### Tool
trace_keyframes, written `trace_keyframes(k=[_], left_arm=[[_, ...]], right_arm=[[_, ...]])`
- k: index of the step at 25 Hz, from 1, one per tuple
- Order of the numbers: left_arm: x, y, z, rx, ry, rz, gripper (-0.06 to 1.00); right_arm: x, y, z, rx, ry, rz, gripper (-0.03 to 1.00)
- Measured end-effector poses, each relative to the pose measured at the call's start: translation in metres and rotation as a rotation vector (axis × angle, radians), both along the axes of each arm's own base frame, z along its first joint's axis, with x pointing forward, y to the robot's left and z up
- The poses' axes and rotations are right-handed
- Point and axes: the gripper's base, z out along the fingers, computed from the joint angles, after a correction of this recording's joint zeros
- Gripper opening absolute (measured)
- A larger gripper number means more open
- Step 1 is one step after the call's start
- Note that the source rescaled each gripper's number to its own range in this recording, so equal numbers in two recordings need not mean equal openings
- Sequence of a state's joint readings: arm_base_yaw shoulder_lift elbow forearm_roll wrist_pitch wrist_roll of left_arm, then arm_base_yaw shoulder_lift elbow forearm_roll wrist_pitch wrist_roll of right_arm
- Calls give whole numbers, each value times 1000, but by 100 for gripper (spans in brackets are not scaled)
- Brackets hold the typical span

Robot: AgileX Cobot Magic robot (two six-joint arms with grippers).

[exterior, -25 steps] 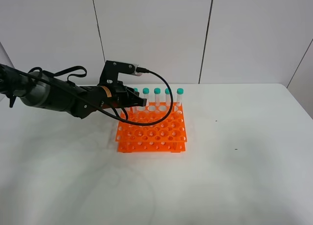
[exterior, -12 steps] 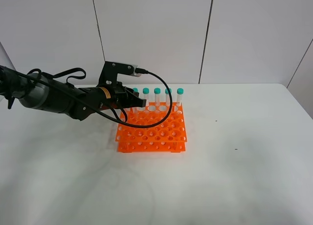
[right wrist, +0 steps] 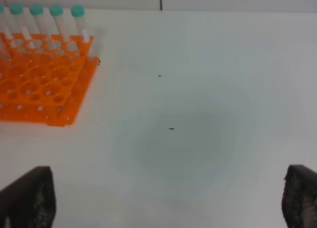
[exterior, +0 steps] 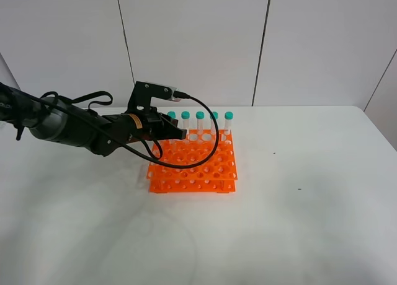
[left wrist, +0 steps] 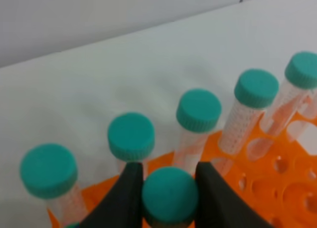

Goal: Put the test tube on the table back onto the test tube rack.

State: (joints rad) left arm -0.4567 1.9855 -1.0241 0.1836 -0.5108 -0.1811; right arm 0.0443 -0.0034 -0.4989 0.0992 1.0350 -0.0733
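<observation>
A white surface (exterior: 298, 223) carries one bright orange test tube rack (exterior: 193, 164), a squarish two-tier block with a grid of round holes. Five teal-capped tubes (exterior: 200, 122) stand upright in a single row along the rack's far edge, their caps level with one another.

One black robot arm (exterior: 68, 125) reaches in low toward the rack's far left corner, with a black cable (exterior: 208, 121) looping from its wrist over the rack. Its left end effector (exterior: 177, 133) sits just above that corner, beside the leftmost tubes of the row.

From the left wrist camera, the left end effector (left wrist: 169, 186) is closed narrowly around a sixth tube, the test tube (left wrist: 170, 196). The two dark fingers (left wrist: 130, 191) press against either side of its teal cap. This tube is held just in front of the row of five, above the orange rack; its lower end is out of sight, so whether it sits in a hole cannot be told.

From the right wrist camera, the right end effector (right wrist: 168, 200) is well away from the rack, over bare white surface. Only its two dark fingertips (right wrist: 27, 198) show, set far apart, wide open and holding nothing. A few tiny dark specks (right wrist: 171, 129) mark the surface between it and the rack.
</observation>
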Motion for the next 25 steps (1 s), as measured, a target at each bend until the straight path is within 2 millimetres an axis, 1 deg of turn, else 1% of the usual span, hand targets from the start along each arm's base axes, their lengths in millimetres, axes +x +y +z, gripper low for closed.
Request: trace_keyframes(k=[2,16,17,18,20,22,25], left_arm=[[0,0,-4,3,6,-1,0],[0,0,-4,2,3,-3,1],[0,0,-4,-3,6,0,4],[0,0,-4,-14,12,7,9],[0,0,-4,-39,26,23,29],[0,0,-2,-66,36,39,43],[0,0,6,-79,22,41,48]], right_arm=[[0,0,0,0,0,0,100],[0,0,0,0,0,0,100],[0,0,0,0,0,0,100],[0,0,0,0,0,0,100],[0,0,0,0,0,0,100],[0,0,0,0,0,0,100],[0,0,0,0,0,0,100]])
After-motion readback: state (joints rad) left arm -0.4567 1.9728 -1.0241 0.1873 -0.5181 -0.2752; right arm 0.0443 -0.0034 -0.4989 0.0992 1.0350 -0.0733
